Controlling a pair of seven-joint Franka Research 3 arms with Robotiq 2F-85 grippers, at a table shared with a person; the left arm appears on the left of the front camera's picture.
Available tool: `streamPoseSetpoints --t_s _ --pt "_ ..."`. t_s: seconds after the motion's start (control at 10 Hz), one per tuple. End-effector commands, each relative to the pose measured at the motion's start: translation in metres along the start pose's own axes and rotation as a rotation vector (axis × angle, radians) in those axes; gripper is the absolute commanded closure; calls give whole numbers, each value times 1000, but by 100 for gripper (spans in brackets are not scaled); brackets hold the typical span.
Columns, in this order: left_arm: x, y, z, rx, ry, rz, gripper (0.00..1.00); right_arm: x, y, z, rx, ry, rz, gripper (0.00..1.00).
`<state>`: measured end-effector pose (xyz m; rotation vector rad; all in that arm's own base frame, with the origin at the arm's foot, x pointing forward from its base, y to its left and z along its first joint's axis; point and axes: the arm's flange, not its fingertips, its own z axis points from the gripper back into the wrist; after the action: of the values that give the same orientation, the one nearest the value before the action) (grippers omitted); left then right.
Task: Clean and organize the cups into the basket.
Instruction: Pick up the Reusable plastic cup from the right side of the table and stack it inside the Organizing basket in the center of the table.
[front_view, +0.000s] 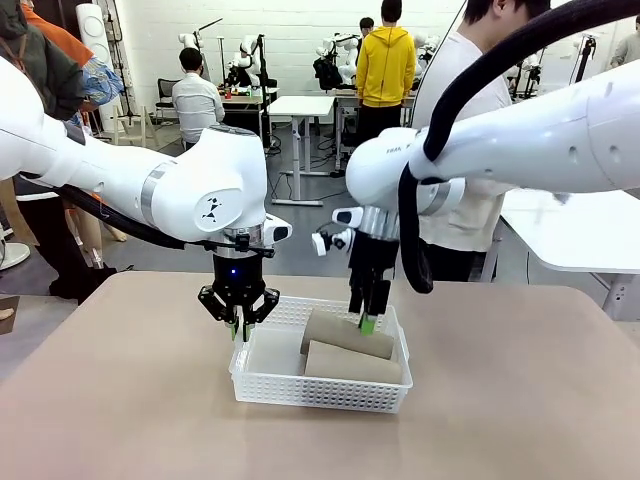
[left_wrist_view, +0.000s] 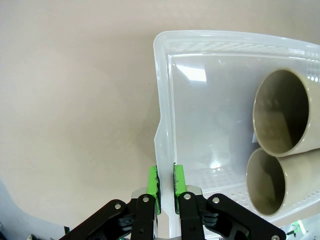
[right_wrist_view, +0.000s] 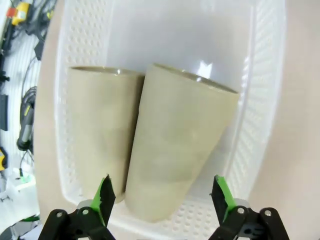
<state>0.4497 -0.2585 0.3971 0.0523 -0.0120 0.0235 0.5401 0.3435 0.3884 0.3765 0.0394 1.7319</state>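
The white mesh basket (front_view: 320, 390) stands mid-table with two beige plastic cups lying on their sides in its right half: a far cup (front_view: 335, 330) and a near cup (front_view: 350, 362). My left gripper (front_view: 238, 328) is shut on the basket's left rim; the left wrist view shows its green pads (left_wrist_view: 154, 182) pinching that rim (left_wrist_view: 162, 100), with both cup mouths (left_wrist_view: 280, 112) (left_wrist_view: 265, 182) facing it. My right gripper (front_view: 367, 322) hangs open just over the cups. In its wrist view the gripper (right_wrist_view: 163, 192) straddles one cup (right_wrist_view: 180, 150) without touching it, the other cup (right_wrist_view: 100, 130) beside it.
The basket's left half (left_wrist_view: 210, 115) is bare floor. A person (front_view: 470, 150) stands at the table's far side, behind my right arm. The tan tabletop (front_view: 120, 400) spreads wide to the left, right and front of the basket. Another white table (front_view: 580, 230) stands at the back right.
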Motion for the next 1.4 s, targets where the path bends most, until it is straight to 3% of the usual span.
streamPoseSetpoints --t_s 0.0,0.2,0.4,0.6,0.9,1.1,1.3 --pt "-1 -2 0 0 -5 12 100 -15 52 60 -110 -109 48 0" --pt "-1 -2 0 0 -5 12 100 -68 124 144 -278 -300 52 0" --pt "-1 -2 0 0 -5 12 100 -147 169 176 -346 -486 11 0" --pt "-1 -2 0 0 -5 12 100 -244 191 156 -342 -683 39 0" --pt "-1 -2 0 0 -5 12 100 -362 210 92 -447 -845 50 0" --pt "-1 -2 0 0 -5 12 100 -398 216 53 -451 -919 44 0" --pt "-1 -2 0 0 -5 12 100 -410 216 33 -441 -968 -45 0"
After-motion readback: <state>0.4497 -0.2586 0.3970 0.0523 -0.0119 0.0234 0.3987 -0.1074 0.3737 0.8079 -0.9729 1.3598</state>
